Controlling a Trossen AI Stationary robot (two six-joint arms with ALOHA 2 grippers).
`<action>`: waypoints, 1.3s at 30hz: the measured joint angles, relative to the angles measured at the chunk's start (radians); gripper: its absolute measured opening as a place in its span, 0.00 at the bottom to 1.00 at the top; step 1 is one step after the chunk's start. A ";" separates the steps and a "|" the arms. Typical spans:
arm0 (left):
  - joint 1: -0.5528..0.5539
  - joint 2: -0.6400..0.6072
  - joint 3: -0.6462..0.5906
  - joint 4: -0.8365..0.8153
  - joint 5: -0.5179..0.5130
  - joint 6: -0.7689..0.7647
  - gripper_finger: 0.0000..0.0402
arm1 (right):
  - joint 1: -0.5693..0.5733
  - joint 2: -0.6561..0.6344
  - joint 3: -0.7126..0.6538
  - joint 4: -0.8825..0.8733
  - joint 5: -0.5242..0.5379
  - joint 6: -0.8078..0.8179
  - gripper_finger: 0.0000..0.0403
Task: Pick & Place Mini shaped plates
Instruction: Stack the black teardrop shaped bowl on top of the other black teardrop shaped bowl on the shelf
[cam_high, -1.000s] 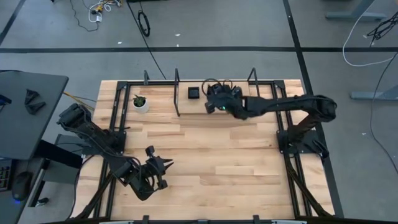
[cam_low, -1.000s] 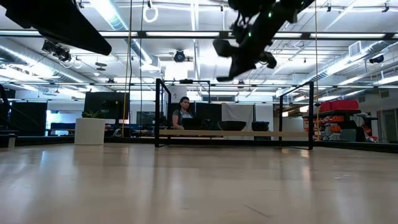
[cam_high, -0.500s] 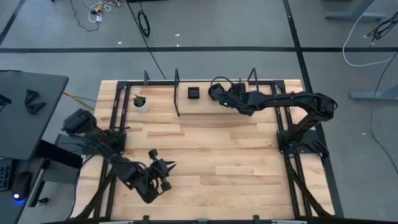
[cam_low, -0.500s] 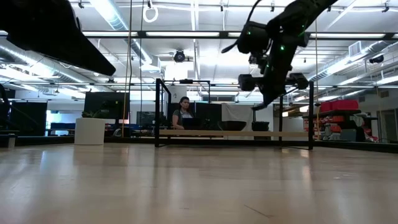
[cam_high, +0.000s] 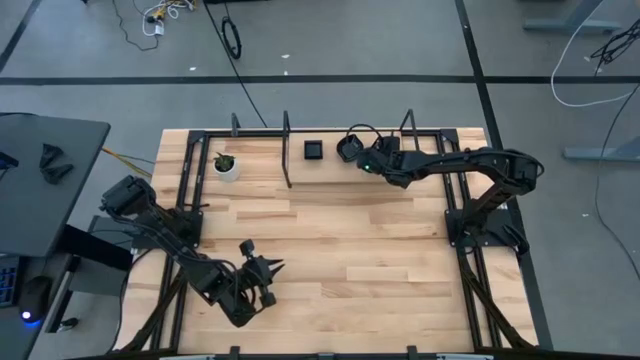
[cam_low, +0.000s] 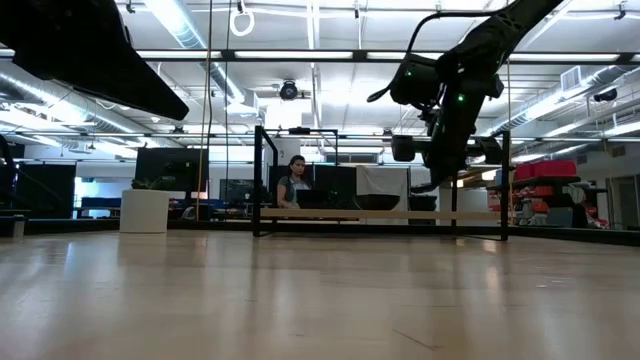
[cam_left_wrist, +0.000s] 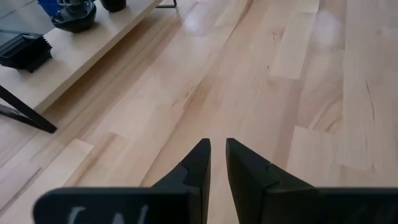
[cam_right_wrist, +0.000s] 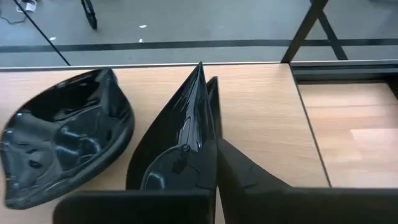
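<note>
My right gripper (cam_high: 356, 152) (cam_right_wrist: 210, 124) is over the table's far edge, shut on a glossy black mini plate (cam_right_wrist: 177, 143). Beside it a leaf-shaped black plate (cam_right_wrist: 62, 143) (cam_high: 348, 146) rests bottom down on the wood. A square black plate (cam_high: 314, 150) lies a little to the left of that. My left gripper (cam_high: 272, 267) (cam_left_wrist: 216, 146) hovers over the near left part of the table. Its fingers stand a narrow gap apart with only bare wood beyond them. My right gripper pinches the plate's rim (cam_right_wrist: 202, 134) between its two fingers. One finger (cam_right_wrist: 249, 180) shows; the plate hides the other. The fingers slant down toward the far edge. The plate stands on edge along them, its pointed tip (cam_right_wrist: 199, 67) forward, above the table.
A small white pot with a green plant (cam_high: 227, 166) stands at the far left. Black frame posts (cam_high: 286, 150) (cam_high: 408, 125) rise along the far edge, and black rails run down both sides. A person (cam_low: 295, 180) sits beyond the table. Bare wood fills the middle.
My right gripper has come down and gone toward the table's far right, rolling about its own axis as it went. It has stayed shut. My left gripper has hardly moved.
</note>
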 joint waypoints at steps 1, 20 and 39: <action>0.000 0.000 0.000 0.001 0.000 0.000 0.14 | -0.001 0.000 0.000 -0.002 0.000 0.000 0.02; 0.000 -0.001 0.000 0.002 0.000 -0.001 0.14 | -0.008 0.000 0.000 0.043 -0.023 -0.110 0.30; 0.000 -0.001 0.000 0.025 0.000 -0.001 0.14 | 0.110 -0.010 0.181 0.044 -0.242 -0.523 0.16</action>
